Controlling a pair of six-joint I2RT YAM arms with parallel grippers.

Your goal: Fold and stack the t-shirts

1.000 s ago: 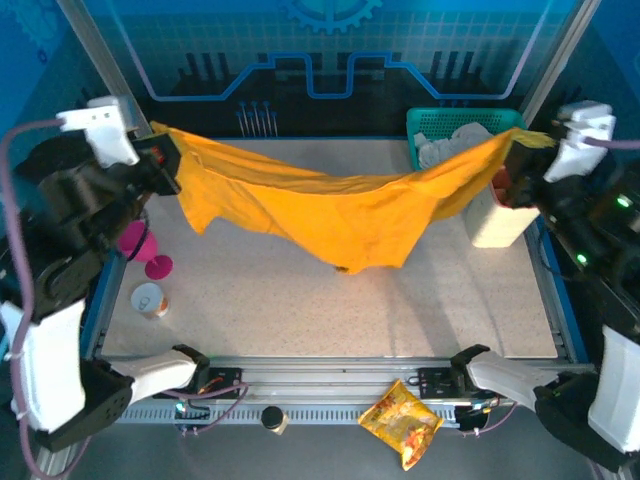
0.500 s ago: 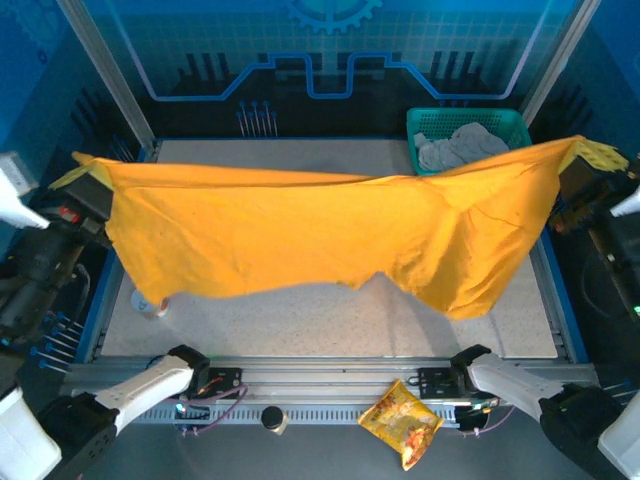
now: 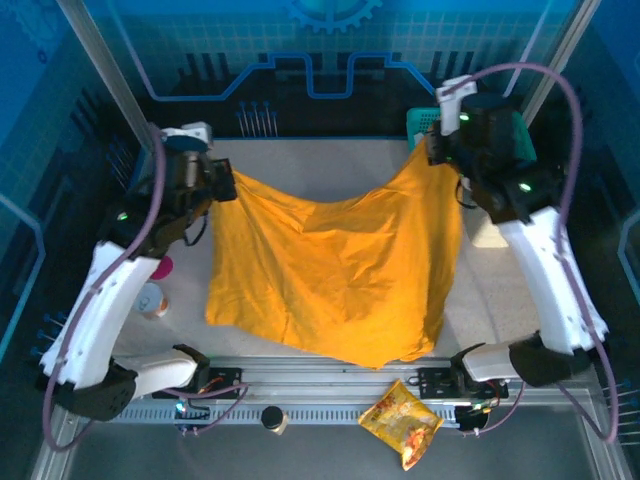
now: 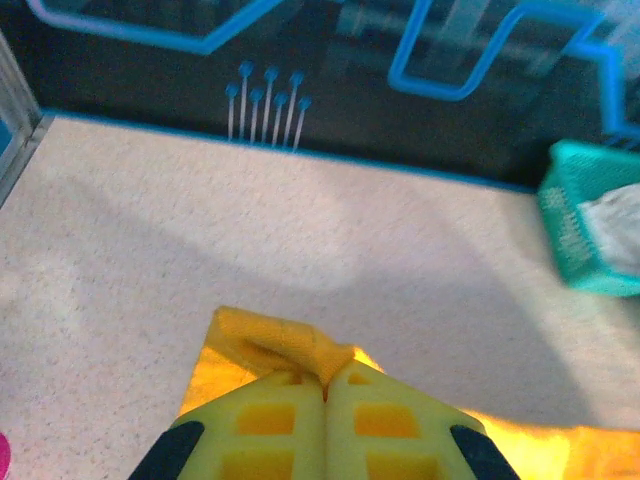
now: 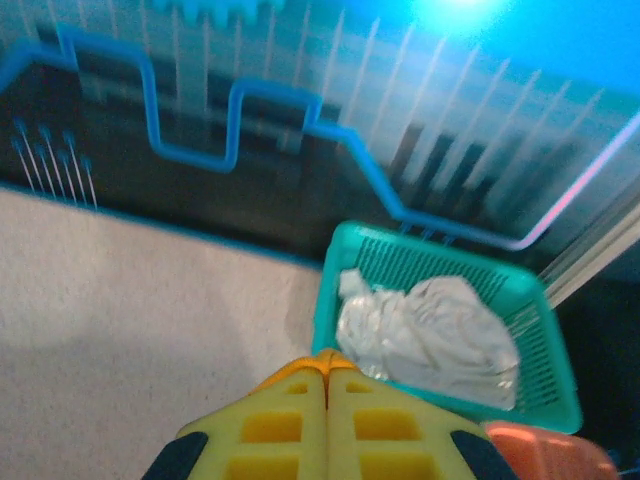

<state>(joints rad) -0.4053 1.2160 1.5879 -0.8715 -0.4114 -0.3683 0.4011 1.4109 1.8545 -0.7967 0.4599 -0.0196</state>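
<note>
T-shirt [image 3: 340,270]: plain orange-yellow, creased, sagging over mid bench [image 3: 300,160], lower edge near front. Upper corners clenched in left tool [image 3: 222,185] and right tool [image 3: 432,148]. Behind right: teal basket [image 5: 400,262], grey cloth [image 5: 430,335]. Left: cup [image 3: 149,299].

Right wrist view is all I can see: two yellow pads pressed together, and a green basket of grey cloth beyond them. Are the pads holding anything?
Observer: Yes. From above, the right gripper pinches one top corner of an orange-yellow t-shirt.
Visitor: Does the shirt just dangle from that one corner?
Observer: No. The left gripper pinches the other top corner, so the shirt hangs spread between the two and sags in the middle.
Visitor: Is anything else lying about?
Observer: A shiny snack packet lies just past the near edge of the table, in front of the shirt's lower edge.
</note>
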